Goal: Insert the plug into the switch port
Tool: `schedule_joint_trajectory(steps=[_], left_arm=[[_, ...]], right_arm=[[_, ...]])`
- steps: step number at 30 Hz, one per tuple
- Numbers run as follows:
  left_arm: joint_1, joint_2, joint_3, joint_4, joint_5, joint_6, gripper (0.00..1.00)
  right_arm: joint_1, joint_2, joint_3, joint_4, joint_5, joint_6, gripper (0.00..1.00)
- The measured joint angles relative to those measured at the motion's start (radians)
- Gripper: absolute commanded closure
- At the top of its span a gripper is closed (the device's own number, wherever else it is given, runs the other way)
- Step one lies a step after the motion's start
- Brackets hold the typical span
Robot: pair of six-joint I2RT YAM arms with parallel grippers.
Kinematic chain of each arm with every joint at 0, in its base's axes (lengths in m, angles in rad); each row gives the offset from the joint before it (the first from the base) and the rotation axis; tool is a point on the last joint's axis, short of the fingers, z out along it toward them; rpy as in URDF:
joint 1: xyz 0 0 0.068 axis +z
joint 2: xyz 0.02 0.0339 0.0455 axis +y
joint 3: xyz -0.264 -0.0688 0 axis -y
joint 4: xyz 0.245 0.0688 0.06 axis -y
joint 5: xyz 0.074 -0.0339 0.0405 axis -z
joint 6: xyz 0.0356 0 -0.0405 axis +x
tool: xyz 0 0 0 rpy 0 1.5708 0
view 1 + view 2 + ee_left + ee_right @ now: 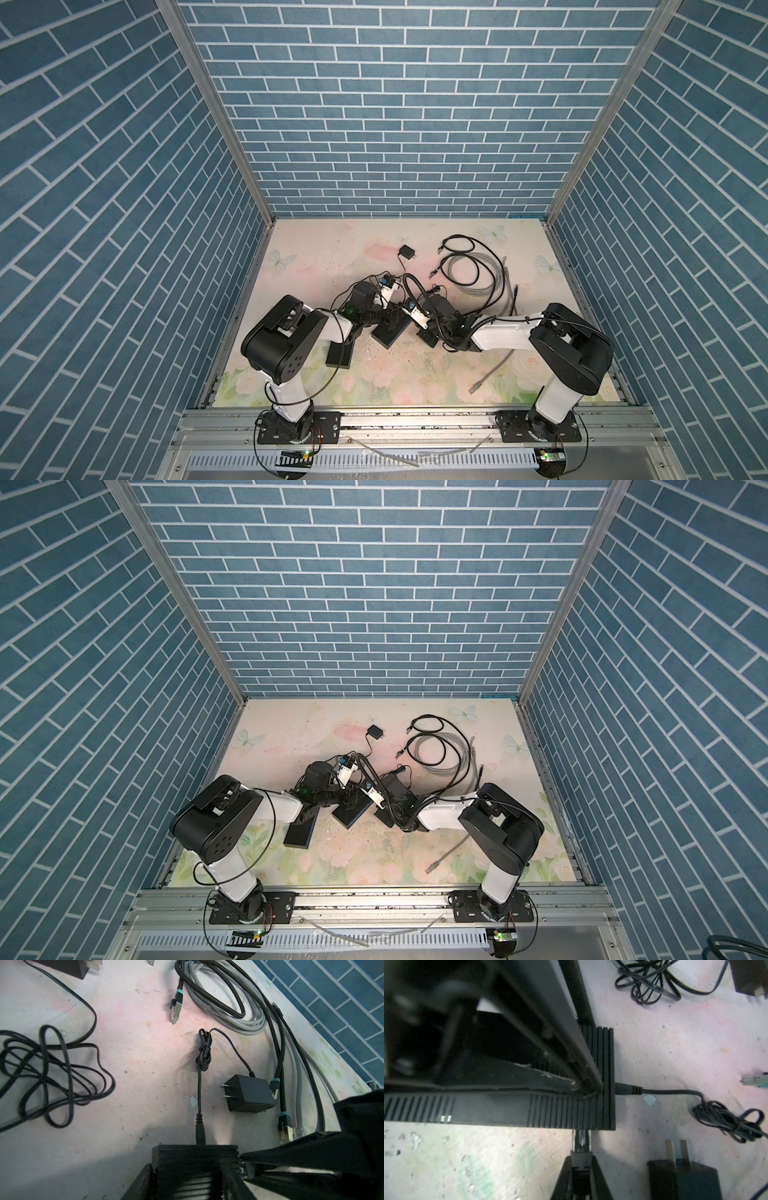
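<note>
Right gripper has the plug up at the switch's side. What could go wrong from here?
1. The plug in the right gripper is at the side of the switch, but its alignment cannot be seen; a slight offset could jam it against the housing.
2. Whether the left gripper grips the switch firmly is unclear; pushing might slide it and tug the power lead.
3. The adapter lies close to the right gripper and could be bumped.

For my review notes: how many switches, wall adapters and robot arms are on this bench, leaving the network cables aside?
Switches: 2
Wall adapters: 2
Robot arms: 2
Total: 6
</note>
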Motion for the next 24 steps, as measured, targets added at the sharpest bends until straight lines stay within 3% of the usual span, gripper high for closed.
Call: schedule_joint_trajectory(steps=[11, 24], left_arm=[[0.006, 0.009, 0.003, 0.028, -0.051, -0.005, 0.47], [0.02, 0.018, -0.001, 0.055, -0.039, -0.066, 0.43]], right_arm=[[-0.002, 0.04, 0.0, 0.102, 0.027, 0.0, 1.0], [-0.002, 0.039, 0.024, 0.041, 0.045, -0.062, 0.97]])
